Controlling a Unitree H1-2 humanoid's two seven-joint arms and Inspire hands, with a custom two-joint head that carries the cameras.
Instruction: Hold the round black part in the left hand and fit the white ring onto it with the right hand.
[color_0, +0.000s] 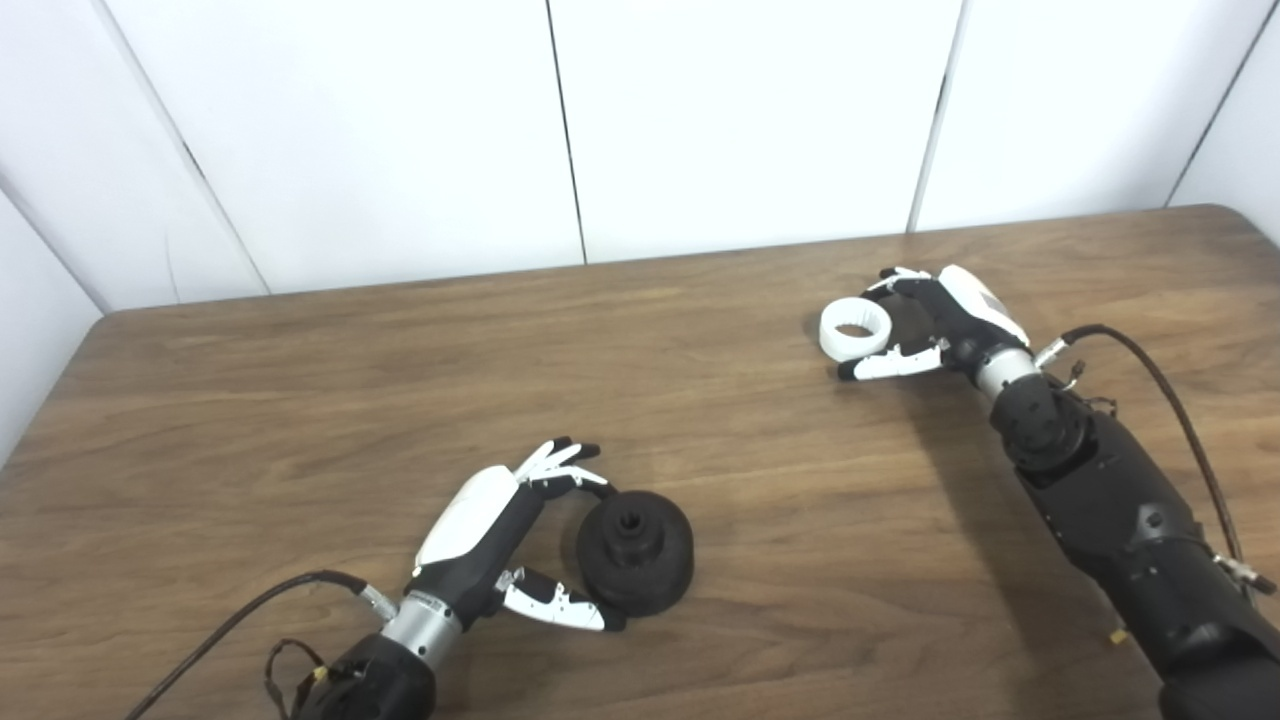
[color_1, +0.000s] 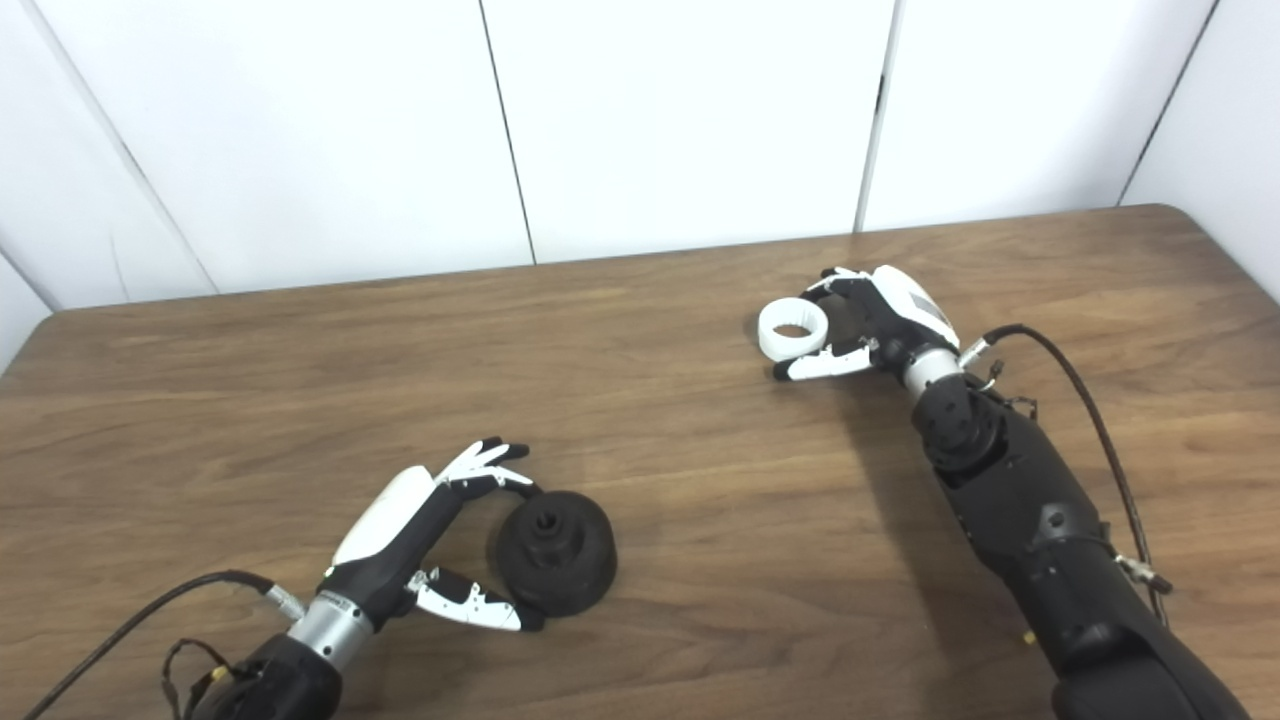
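Early stage: left hand (color_0: 500, 545) fingers cup the round black part (color_0: 636, 563) at seven o'clock; right hand (color_0: 935, 325) fingers bracket the white ring (color_0: 855, 329) at two o'clock; both apparently on the table (color_0: 700, 420), fitting undone

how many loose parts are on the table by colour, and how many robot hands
black parts: 1, the round black part
white parts: 1, the white ring
robot hands: 2, the left hand and the right hand
total: 2 loose parts on the wooden table, plus 2 hands
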